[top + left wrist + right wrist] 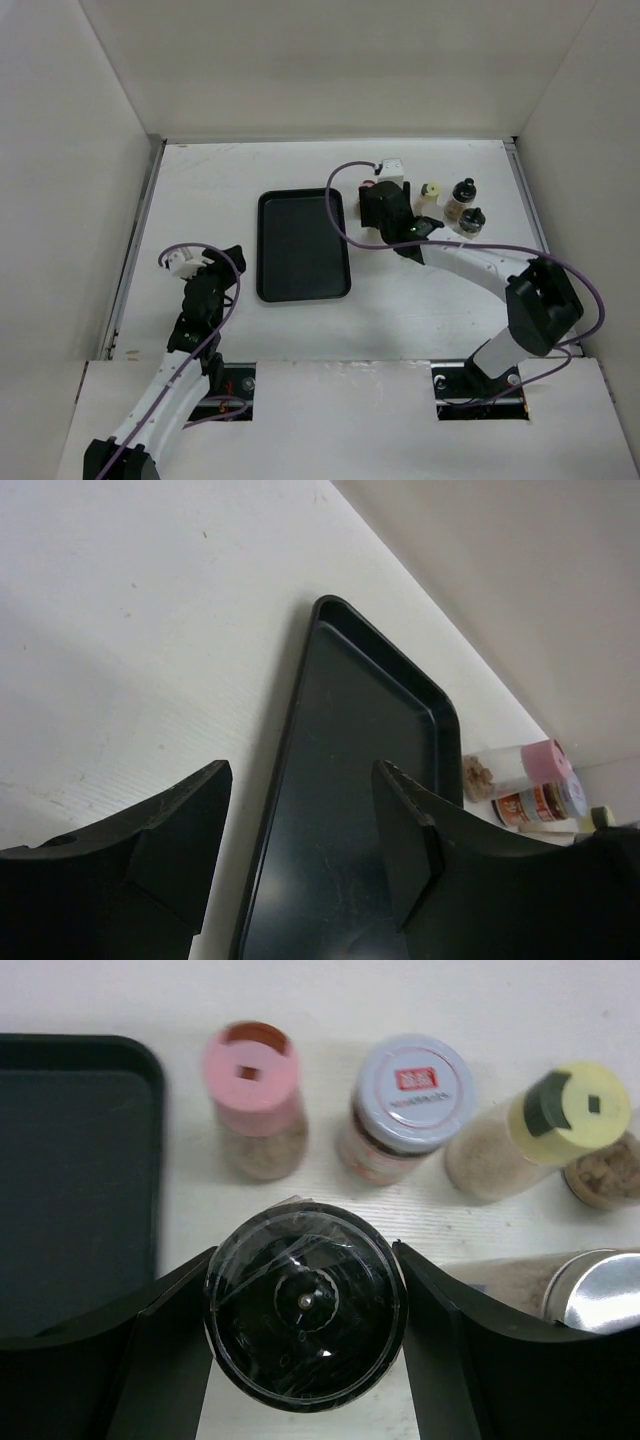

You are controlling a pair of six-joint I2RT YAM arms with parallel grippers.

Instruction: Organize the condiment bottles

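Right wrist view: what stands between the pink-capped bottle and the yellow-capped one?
A lavender-capped bottle with a red label, seen in the right wrist view.

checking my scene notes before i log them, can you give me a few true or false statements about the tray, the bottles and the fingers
1. The black tray holds no bottles. True.
2. The left fingers grip a bottle. False: they stand apart with nothing between them, over the tray's edge.
3. A black-capped bottle sits between the right fingers. True.
4. The pink-capped bottle is inside the tray. False: it is on the table, beside the tray.
5. The yellow-capped bottle is the one nearest the tray. False: the pink-capped one is nearer.
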